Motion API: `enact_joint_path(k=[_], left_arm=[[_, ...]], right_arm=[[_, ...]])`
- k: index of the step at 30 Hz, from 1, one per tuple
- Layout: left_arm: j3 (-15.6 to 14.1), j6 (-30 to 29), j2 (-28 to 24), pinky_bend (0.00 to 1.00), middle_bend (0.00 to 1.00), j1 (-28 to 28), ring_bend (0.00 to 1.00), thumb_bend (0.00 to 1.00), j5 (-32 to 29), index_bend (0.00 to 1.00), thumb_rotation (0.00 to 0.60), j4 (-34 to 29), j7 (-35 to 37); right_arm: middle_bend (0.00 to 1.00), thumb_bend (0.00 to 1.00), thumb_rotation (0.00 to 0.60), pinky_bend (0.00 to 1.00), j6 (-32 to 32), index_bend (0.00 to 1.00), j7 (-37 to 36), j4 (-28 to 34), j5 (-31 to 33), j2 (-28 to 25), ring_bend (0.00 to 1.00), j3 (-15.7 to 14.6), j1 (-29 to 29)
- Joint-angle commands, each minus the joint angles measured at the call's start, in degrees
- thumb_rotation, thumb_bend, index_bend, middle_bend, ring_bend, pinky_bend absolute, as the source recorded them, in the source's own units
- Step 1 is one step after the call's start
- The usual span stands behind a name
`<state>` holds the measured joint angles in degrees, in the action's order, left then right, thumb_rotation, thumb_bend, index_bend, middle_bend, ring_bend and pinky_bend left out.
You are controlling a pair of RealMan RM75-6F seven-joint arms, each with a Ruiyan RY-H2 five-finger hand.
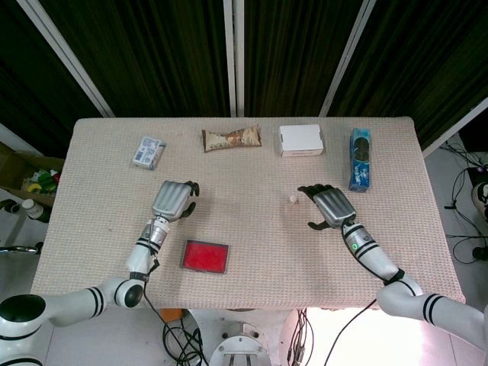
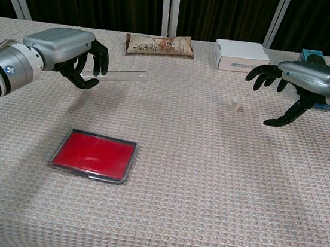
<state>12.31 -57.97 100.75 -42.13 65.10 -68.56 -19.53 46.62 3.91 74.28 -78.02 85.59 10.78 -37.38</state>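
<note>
My left hand (image 2: 65, 51) hovers above the table's left half and grips one end of a clear plastic tube (image 2: 121, 76), which sticks out level to the right. In the head view the tube is barely visible. A small white cap (image 2: 236, 104) lies on the cloth near the table's middle. My right hand (image 2: 300, 77) hangs just right of the cap with fingers spread and curved downward, holding nothing. The head view has the right hand (image 1: 329, 206) beside the cap (image 1: 292, 200). A shallow red tray (image 2: 93, 155) sits in front of the left hand.
Along the far edge lie a blue-and-white packet (image 1: 149, 152), a brown snack bar (image 1: 232, 138), a white box (image 1: 300, 139) and a blue biscuit pack (image 1: 360, 158). A beige woven cloth (image 1: 252, 290) covers the table.
</note>
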Motion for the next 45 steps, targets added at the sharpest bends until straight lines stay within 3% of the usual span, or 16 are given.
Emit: enact_joint_path(k=[1, 6, 9, 11, 15, 21, 45], left_arm=[[0.0, 0.1, 0.1, 0.87, 0.62, -0.1, 0.63, 0.55, 0.0, 0.63, 0.600, 0.2, 0.1], [-0.1, 0.1, 0.1, 0.87, 0.62, 0.0, 0.63, 0.55, 0.1, 0.63, 0.600, 0.0, 0.0], [-0.2, -0.2, -0.1, 0.87, 0.62, 0.1, 0.63, 0.55, 0.1, 0.63, 0.600, -0.4, -0.4], [0.0, -0.2, -0.3, 0.87, 0.62, 0.1, 0.63, 0.55, -0.2, 0.63, 0.600, -0.6, -0.7], [0.2, -0.2, -0.4, 0.87, 0.62, 0.2, 0.63, 0.55, -0.7, 0.63, 0.600, -0.7, -0.8], [0.3, 0.1, -0.6, 0.87, 0.62, 0.3, 0.63, 0.55, -1.4, 0.63, 0.600, -0.5, -0.9], [0.2, 0.9, -0.6, 0.87, 0.61, 0.2, 0.63, 0.55, -2.0, 0.63, 0.600, -0.2, -0.6]], right_arm=[[0.26, 0.14, 0.600, 0.30, -0.1, 0.19, 0.3, -0.3, 0.6, 0.1, 0.19, -0.1, -0.4], [0.28, 0.14, 0.600, 0.30, -0.6, 0.22, 0.7, -2.1, 1.4, 0.7, 0.21, 0.1, -1.8], [0.33, 0.15, 0.600, 0.32, -1.8, 0.25, 2.4, -4.8, 1.6, 2.1, 0.29, 0.1, -3.8], [0.40, 0.15, 0.600, 0.40, -2.4, 0.27, 3.8, -6.9, 1.6, 3.6, 0.40, 0.3, -5.2], [0.61, 0.18, 0.600, 0.66, -3.2, 0.34, 4.3, -10.2, 1.5, 6.2, 0.69, 0.3, -7.3], [0.76, 0.23, 0.600, 0.86, -3.9, 0.41, 2.5, -13.8, 1.0, 9.0, 0.87, 0.1, -9.3], [0.81, 0.31, 0.600, 0.93, -4.6, 0.44, -0.5, -18.5, 1.6, 10.9, 0.92, -1.6, -10.8]])
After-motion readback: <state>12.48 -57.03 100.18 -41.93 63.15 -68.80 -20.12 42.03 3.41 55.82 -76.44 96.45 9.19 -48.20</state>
